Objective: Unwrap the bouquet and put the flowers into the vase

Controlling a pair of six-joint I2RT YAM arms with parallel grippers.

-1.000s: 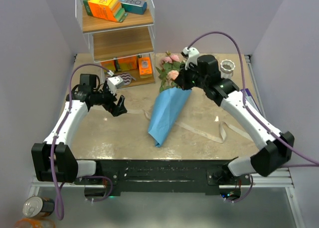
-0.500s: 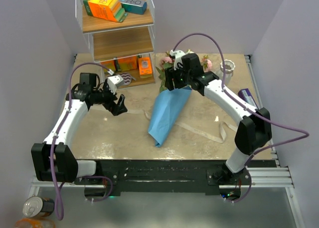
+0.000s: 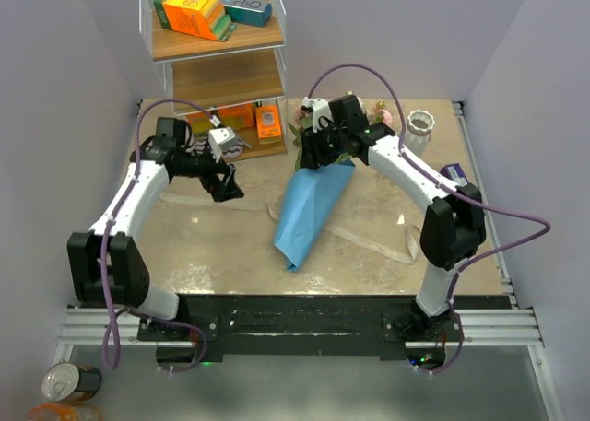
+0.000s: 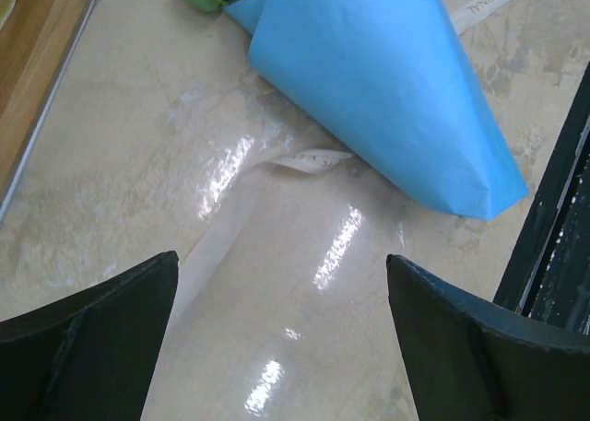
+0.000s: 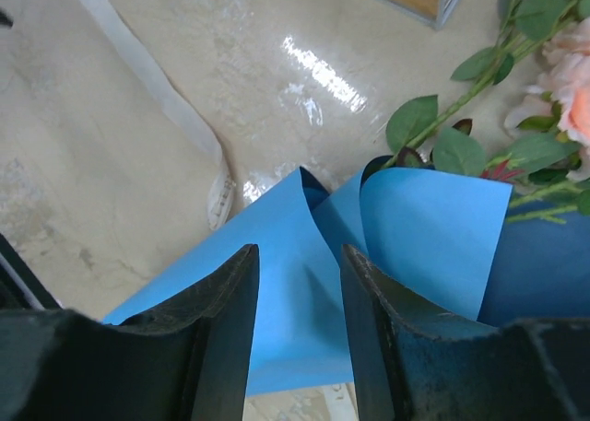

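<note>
The bouquet lies in the middle of the table, its blue paper (image 3: pixel 309 214) a cone pointing toward me. The flowers (image 3: pixel 309 115), pink blooms and green leaves, stick out of its far end. A beige ribbon (image 3: pixel 378 243) trails loose on the table beside it. The white ribbed vase (image 3: pixel 420 126) stands upright at the back right. My right gripper (image 3: pixel 312 156) hangs over the paper's open end; in its wrist view the right gripper (image 5: pixel 300 255) is open, jaws astride a fold of blue paper (image 5: pixel 433 228), with leaves and flowers (image 5: pixel 553 89) beyond. My left gripper (image 3: pixel 229 189) is open left of the paper (image 4: pixel 387 89), empty.
A wire-and-wood shelf rack (image 3: pixel 221 62) with orange boxes stands at the back left, close behind the left arm. A purple box (image 3: pixel 458 177) lies at the right edge. More ribbon (image 4: pixel 309 160) runs under the cone's left side. Walls close in on both sides.
The right arm moved slightly left and down over the paper's open end, and its jaws went from shut to apart. The left arm shifted slightly back and right.
</note>
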